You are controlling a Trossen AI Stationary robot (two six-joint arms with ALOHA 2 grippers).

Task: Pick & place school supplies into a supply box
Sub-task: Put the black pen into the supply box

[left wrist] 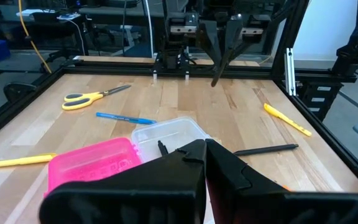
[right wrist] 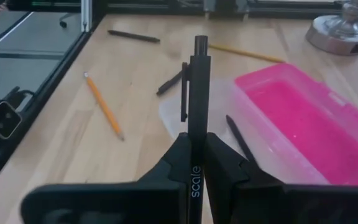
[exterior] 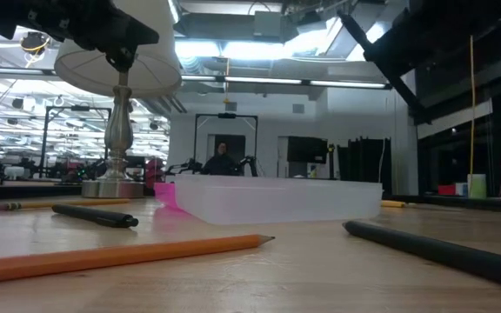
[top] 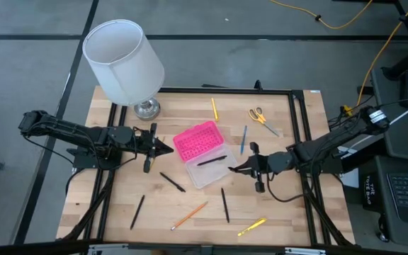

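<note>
- Right gripper hangs just beside the clear tray of the pencil case, on the side away from the lamp, its fingers clamped on a black pen that juts out past the fingertips.
- Left gripper sits with its fingers closed and empty, its tip well above the table, off to the side of the pink lid on the lamp side of the case.
- One black pen lies inside the clear tray.
- Scissors, a blue pen and a yellow pencil lie beyond the case, toward the table's far edge.
- Three black pens, an orange pencil and a yellow pen lie on the near side of the case.
</note>
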